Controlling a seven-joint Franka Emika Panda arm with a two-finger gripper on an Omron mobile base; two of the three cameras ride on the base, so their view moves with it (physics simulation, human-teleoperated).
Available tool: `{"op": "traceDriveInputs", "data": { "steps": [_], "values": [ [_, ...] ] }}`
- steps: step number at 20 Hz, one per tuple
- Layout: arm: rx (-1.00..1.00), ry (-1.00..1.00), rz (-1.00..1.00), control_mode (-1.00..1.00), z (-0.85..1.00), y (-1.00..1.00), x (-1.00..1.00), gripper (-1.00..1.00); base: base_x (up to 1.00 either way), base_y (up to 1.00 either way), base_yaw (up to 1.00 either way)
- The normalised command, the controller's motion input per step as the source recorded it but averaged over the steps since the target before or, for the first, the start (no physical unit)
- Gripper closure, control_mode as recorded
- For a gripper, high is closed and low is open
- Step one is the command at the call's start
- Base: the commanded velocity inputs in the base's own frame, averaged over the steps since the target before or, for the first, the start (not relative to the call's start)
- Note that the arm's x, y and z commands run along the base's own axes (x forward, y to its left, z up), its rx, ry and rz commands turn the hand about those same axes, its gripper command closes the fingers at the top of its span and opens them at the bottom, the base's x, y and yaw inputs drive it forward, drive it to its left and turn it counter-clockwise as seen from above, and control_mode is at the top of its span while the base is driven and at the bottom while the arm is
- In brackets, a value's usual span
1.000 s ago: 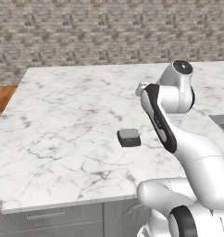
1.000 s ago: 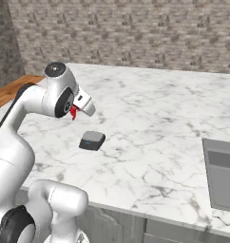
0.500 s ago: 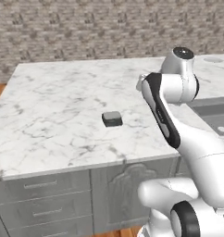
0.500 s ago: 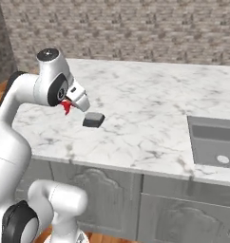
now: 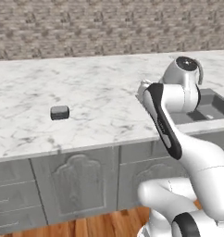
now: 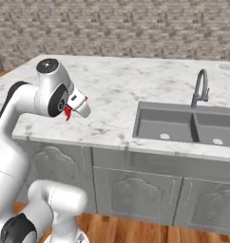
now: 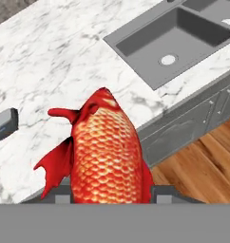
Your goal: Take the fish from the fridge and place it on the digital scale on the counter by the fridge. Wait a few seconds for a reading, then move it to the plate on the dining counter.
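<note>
My gripper [image 6: 75, 109] is shut on the red-orange fish [image 6: 67, 113], which hangs just above the front part of the white marble counter [image 6: 112, 80]. In the hand view the fish [image 7: 105, 152] looms large between my gripper's [image 7: 112, 192] fingers, head pointing away. The digital scale [image 5: 59, 112], a small dark grey block, lies bare on the marble well to the left of the arm, and shows again as the scale [image 7: 4, 124] left of the fish. The fridge and the plate are out of view.
A grey double sink [image 6: 188, 126] with a curved tap [image 6: 200, 88] is built into the counter right of the gripper. Grey panelled cabinets [image 5: 81, 185] stand below, over a wooden floor [image 7: 202, 161]. A brick wall [image 5: 109, 28] runs behind.
The whole picture has shifted: the base has driven back and to the right along the counter. The scale now lies far left and the sink has come into view. The fish stays gripped.
</note>
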Motion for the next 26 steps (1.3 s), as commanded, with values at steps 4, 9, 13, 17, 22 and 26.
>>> {"op": "traceDriveInputs", "data": {
  "steps": [4, 9, 13, 17, 22, 26],
  "values": [
    [0.0, 0.0, 0.0, 1.0, 0.0, 0.0, 0.0, 1.0, 0.0, -1.0, 0.0],
    [0.0, 0.0, 0.0, 1.0, 0.0, 0.0, 0.0, 1.0, 0.0, -1.0, 0.0],
    [0.0, 0.0, 0.0, 1.0, 0.0, 0.0, 0.0, 1.0, -0.04, -1.0, 0.0],
    [0.0, 0.0, 0.0, 1.0, 0.0, 0.0, 0.0, 1.0, -0.04, -1.0, 0.0],
    [0.0, 0.0, 0.0, 1.0, 0.0, 0.0, 0.0, 1.0, -0.03, -1.0, 0.0],
    [0.0, 0.0, 0.0, 1.0, 0.0, 0.0, 0.0, 1.0, 0.0, -1.0, -0.05]
  ]
}}
